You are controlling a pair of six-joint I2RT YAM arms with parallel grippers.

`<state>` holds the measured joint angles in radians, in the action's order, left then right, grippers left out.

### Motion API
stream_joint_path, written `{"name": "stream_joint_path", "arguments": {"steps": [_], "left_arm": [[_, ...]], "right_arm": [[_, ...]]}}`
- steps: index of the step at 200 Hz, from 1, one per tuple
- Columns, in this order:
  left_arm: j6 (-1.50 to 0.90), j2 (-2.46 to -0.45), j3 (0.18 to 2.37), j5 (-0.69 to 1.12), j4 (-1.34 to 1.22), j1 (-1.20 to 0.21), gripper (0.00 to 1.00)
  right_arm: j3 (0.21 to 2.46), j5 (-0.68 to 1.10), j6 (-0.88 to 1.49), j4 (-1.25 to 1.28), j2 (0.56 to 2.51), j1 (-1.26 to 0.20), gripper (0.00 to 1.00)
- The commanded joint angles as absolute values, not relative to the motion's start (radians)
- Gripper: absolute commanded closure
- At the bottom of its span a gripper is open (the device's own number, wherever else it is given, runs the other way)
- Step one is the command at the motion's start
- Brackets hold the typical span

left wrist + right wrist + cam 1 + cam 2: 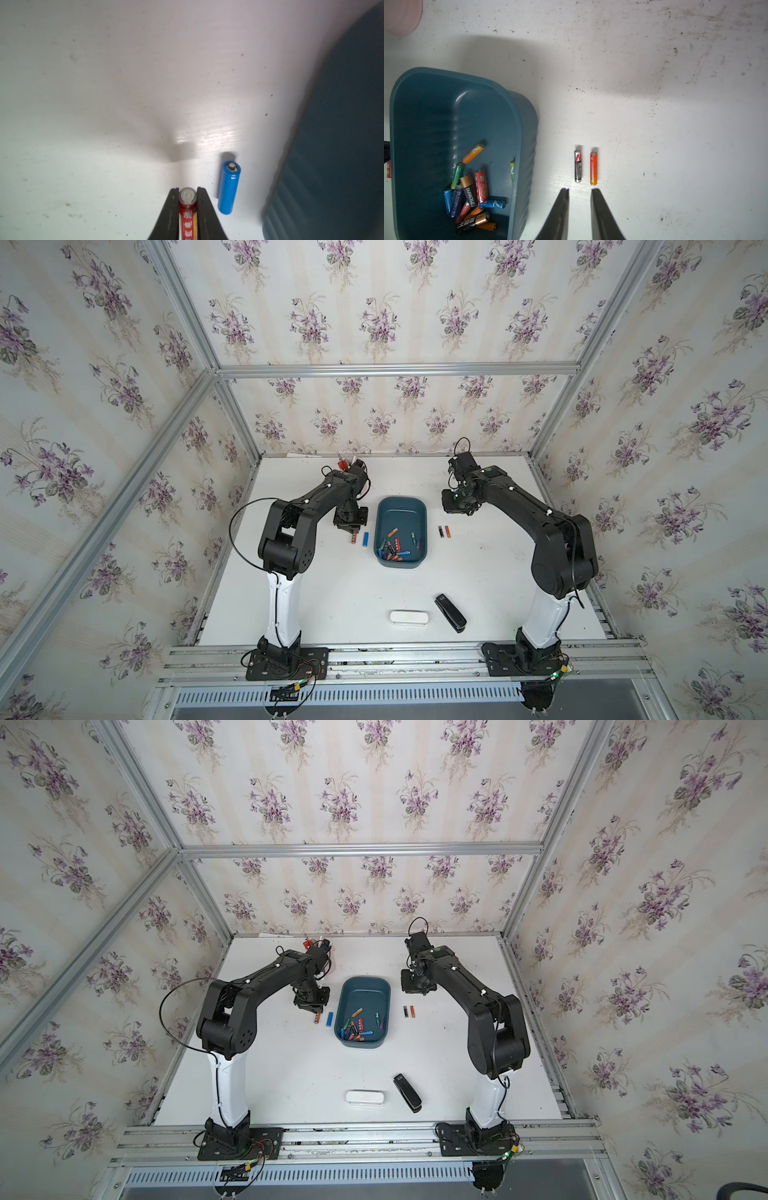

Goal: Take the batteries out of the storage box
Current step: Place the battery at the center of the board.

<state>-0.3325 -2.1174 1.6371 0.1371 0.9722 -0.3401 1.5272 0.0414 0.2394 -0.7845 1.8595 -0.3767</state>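
clamped between the left gripper's two dark fingers was a red battery, its grey end cap poking out just past the tips. whether it touched the white table beneath could not be told. just beside it, clear of the fingers, a blue battery lay flat on the table, and the storage box's dark teal wall rose on that battery's other side. in both top views the storage box sat near the middle of the table, between the two arms. most of the batteries lay inside it, heaped in mixed colours at the end nearer the arm bases. the right gripper's fingers stood a little apart with nothing between them, only bare table showing in the gap. just beyond their tips a black battery and an orange battery lay side by side on the table, parallel and not touching, outside the box and near its long wall. a pink cup's edge showed in a corner of the right wrist view.
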Motion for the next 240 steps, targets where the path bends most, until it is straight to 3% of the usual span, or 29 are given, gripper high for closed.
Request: {"name": "stream_joint_path", "arguments": {"steps": [1, 102, 240], "left_arm": [[-0.330, -2.129, 1.640, 0.142, 0.963, -0.340, 0.83], [-0.326, -2.167, 1.640, 0.164, 0.948, -0.340, 0.80], [-0.336, -2.119, 1.702, 0.165, 0.980, -0.342, 0.62]], "right_arm": [[1.531, 0.031, 0.238, -0.801, 1.861, -0.379, 0.76], [1.531, 0.029, 0.236, -0.804, 1.862, -0.378, 0.76], [1.557, 0.023, 0.263, -0.816, 1.859, -0.420, 0.76]]}}
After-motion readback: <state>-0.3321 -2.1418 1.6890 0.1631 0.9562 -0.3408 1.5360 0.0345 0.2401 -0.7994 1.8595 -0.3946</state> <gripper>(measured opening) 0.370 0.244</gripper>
